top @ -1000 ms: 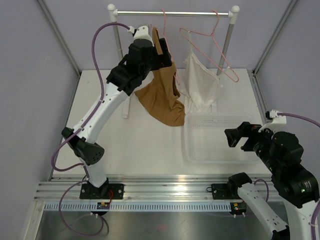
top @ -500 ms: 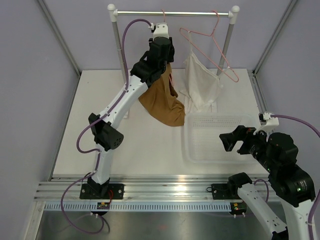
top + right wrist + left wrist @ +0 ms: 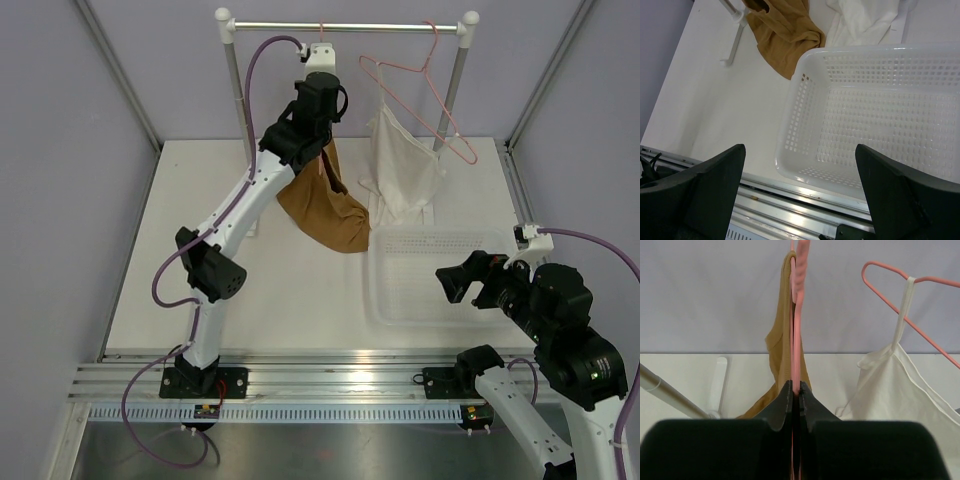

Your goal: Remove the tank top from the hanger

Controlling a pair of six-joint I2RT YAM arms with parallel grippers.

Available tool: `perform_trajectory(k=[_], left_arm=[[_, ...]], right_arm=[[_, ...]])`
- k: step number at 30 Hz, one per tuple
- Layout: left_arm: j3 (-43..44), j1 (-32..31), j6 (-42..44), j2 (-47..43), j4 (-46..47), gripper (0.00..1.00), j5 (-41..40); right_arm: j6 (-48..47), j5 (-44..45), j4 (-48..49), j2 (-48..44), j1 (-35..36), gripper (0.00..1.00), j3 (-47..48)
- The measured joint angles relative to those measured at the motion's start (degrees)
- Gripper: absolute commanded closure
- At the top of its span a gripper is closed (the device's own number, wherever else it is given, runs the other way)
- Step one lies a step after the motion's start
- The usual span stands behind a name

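Left tool [image 3: 795, 388]: pressed together, pinching the wire of the thin pink wire hanger [image 3: 799, 315].
Right tool [image 3: 800, 150]: spread wide and holding nothing, poised over the white perforated plastic basket [image 3: 790, 125] toward the near right corner of the desk.
Tank top: the soft caramel fabric tank top [image 3: 325, 205] hangs from the pinched hanger near the middle of the white desk's [image 3: 200, 200] far edge. Its hem is slumped on the desk just beside the basket.
Key relation: the hanger stands edge-on to the left tool, so its width runs straight away from that tool. The strap rises above the pinch and the body drapes below.
Nearer arm: the left, already on the hanger; the right is well apart.
Next move, likely: the left tool shifts the pinched hanger slightly while the free right tool stays put.
Neighbour: a white garment [image 3: 400, 165] hangs just to the right.
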Motion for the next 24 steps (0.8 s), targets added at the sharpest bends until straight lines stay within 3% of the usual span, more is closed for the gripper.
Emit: perform_trajectory(k=[8,16,24], left_arm=[[-0.6,0.9,0.5,-3.2,-2.3,1.0,0.6],[-1.6,1.2,1.9,-12.0,-3.7,1.0,2.8],[-17.2,1.2,0.2,-28.8,-9.7,1.0,8.3]], right_arm=[[0.0,0.0,0.0,0.1,0.0,0.01,0.0],[0.0,0.0,0.0,0.2,0.0,0.01,0.0],[-0.1,-0.1,0.0,2.1,0.0,0.0,2.3]])
